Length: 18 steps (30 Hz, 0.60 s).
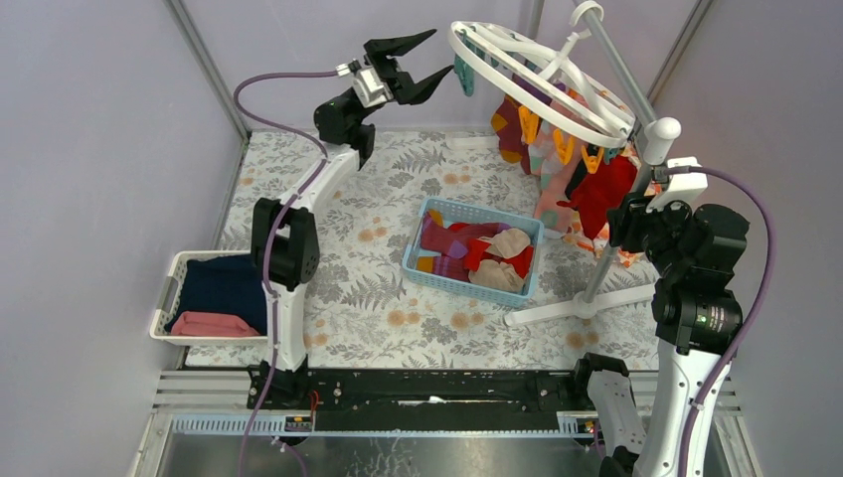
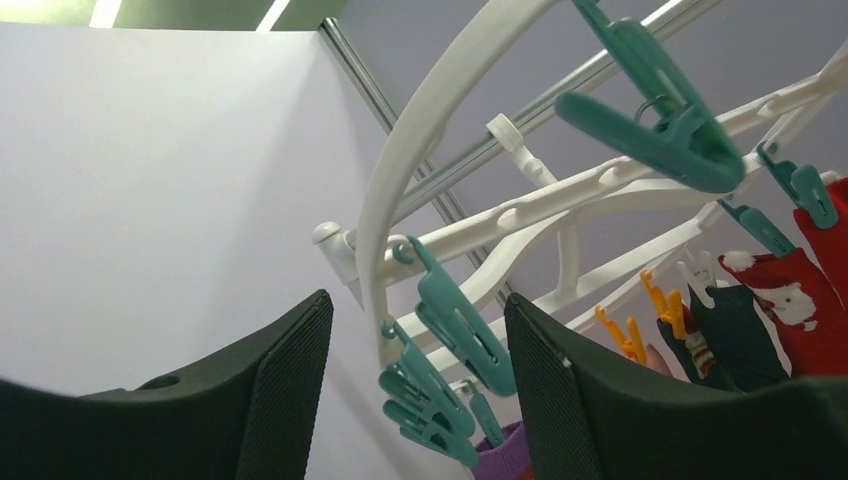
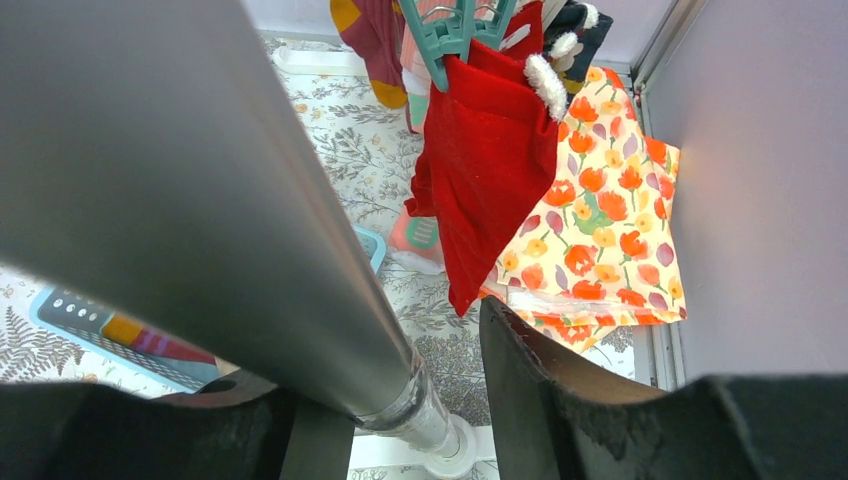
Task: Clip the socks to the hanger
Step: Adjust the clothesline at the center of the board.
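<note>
The hanger [image 2: 400, 170] is a smooth white plastic ring with crossbars. It hangs tilted from a grey metal pole [image 3: 200, 200] at the back right of the bench [image 1: 378, 298], which is covered in a leaf-print sheet. Teal clips [image 2: 455, 320] and orange clips [image 2: 625, 335] dangle under the ring.

Several socks are already pinned on its right side. One is a soft red sock [image 3: 490, 170] with a fluffy white cuff, held in a teal clip.

A blue slatted plastic basket [image 1: 442, 209] sits mid-bench. It holds loose socks [image 1: 467, 248] in red, beige and maroon. A white basket [image 1: 169, 288] at the left edge holds a folded navy cloth [image 1: 224, 283] and a pink cloth [image 1: 209, 325]. An orange flower-print cloth [image 3: 600, 230] lies under the hanging socks.

The left hand [image 1: 443, 52] is raised just beside the ring's left rim. It is released, its ribbed black fingers spread wide and holding nothing. In the left wrist view a teal clip hangs just past the gap.

The right hand [image 3: 380, 350] is raised beside the pole, near the red sock. Its fingers stand apart on either side of the pole. A gap shows at the right finger, so it is not clenched.
</note>
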Available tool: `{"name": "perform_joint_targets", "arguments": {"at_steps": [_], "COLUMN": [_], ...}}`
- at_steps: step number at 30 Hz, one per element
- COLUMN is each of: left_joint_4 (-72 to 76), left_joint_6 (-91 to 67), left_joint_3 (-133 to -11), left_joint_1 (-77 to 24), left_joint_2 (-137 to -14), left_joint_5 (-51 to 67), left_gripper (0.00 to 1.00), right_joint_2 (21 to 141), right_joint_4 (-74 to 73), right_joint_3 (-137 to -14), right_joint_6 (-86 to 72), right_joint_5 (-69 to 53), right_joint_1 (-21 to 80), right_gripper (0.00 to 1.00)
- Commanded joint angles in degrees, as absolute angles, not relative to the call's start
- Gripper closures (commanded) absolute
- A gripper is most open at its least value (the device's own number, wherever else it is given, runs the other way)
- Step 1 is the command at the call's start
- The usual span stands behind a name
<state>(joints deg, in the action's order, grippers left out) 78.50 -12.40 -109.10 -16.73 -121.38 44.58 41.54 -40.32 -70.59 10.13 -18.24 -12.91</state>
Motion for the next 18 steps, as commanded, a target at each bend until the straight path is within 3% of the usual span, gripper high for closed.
{"name": "perform_joint_targets", "arguments": {"at_steps": [1,8,18], "left_joint_4": [68.8,66.3,66.1], "left_joint_6": [-3.8,-3.1,-5.3], "left_joint_3": [-112.9,-119.2,-123.3], "left_joint_1": [-19.7,-20.7,-20.5], "left_joint_2": [-122.9,-125.8,-127.2], "left_joint_5": [45.5,39.0,41.8], "left_gripper": [0.34,0.36,0.38], "right_joint_2": [41.9,41.3,41.3], "right_joint_4": [-39.2,-40.0,-39.5], "right_joint_3": [-70.5,-70.3,-69.6], "right_joint_6": [15.3,15.6,15.7], "right_joint_5": [-18.4,-18.6,-19.0], "right_joint_1": [-13.2,-13.2,-13.2], "right_gripper": [0.49,0.49,0.49]}}
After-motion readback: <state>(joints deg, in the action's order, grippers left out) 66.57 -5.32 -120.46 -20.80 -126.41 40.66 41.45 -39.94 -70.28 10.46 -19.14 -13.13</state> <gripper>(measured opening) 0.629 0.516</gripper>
